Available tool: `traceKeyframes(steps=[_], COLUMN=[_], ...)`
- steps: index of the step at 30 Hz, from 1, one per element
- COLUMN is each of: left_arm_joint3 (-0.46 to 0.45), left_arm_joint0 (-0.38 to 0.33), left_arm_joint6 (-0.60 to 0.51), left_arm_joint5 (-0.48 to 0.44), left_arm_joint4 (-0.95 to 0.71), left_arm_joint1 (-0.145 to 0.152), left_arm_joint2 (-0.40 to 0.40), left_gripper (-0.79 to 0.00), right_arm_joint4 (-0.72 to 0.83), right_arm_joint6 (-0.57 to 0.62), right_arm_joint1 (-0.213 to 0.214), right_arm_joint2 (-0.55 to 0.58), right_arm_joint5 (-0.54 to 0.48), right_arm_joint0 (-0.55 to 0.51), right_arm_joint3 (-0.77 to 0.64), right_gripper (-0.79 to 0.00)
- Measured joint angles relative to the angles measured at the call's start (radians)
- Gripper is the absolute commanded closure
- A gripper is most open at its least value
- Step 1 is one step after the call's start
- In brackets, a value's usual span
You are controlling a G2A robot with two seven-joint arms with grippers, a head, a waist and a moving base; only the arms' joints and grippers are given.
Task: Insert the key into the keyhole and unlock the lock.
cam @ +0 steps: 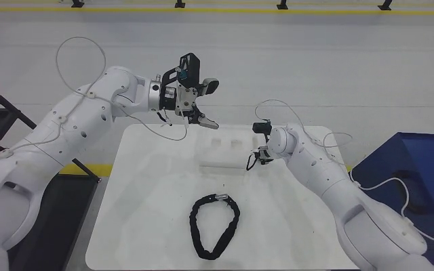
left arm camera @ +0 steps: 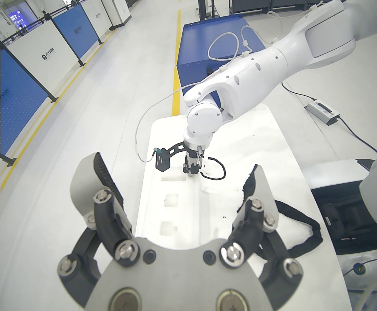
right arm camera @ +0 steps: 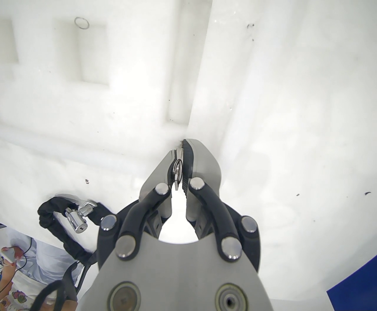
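Observation:
A black chain lock (cam: 214, 227) lies looped on the white table (cam: 135, 203), near its front. Its silver lock cylinder (cam: 220, 197) sits at the far end of the loop, keyhole end showing in the right wrist view (right arm camera: 77, 219). My right gripper (right arm camera: 180, 145) is shut on a small silver key (right arm camera: 177, 170) with a ring, low at the right end of the white foam tray (cam: 224, 152). My left gripper (left arm camera: 176, 165) hangs open and empty above the table's far left edge (cam: 203, 120). It looks down the tray toward the right gripper (left arm camera: 191, 170).
The foam tray (left arm camera: 176, 203) has several shallow recesses; one holds a loose metal ring (right arm camera: 81, 22). A blue bin (cam: 407, 156) stands off the table's right side. Bare table lies on both sides of the chain (left arm camera: 303, 226).

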Motion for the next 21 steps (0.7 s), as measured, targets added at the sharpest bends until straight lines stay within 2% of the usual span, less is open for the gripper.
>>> traceKeyframes(steps=[5,11,17,21], left_arm_joint3=[0.000,0.000,0.000,0.000], left_arm_joint0=[0.000,0.000,0.000,0.000], left_arm_joint6=[0.000,0.000,0.000,0.000], left_arm_joint5=[0.000,0.000,0.000,0.000], left_arm_joint4=[0.000,0.000,0.000,0.000], left_arm_joint1=[0.000,0.000,0.000,0.000], left_arm_joint2=[0.000,0.000,0.000,0.000], left_gripper=[-0.785,-0.785,-0.785,-0.785], right_arm_joint4=[-0.023,-0.042,-0.073,-0.081], right_arm_joint6=[0.035,0.089,0.160,0.211], right_arm_joint1=[0.011,0.053,0.125,0.185], right_arm_joint2=[0.022,0.085,0.197,0.320], right_arm_joint5=[0.017,0.006,-0.004,-0.034], right_arm_joint0=[0.013,-0.004,-0.077,-0.177], right_arm_joint3=[-0.034,-0.146,-0.353,-0.557], right_gripper=[0.000,0.000,0.000,0.000])
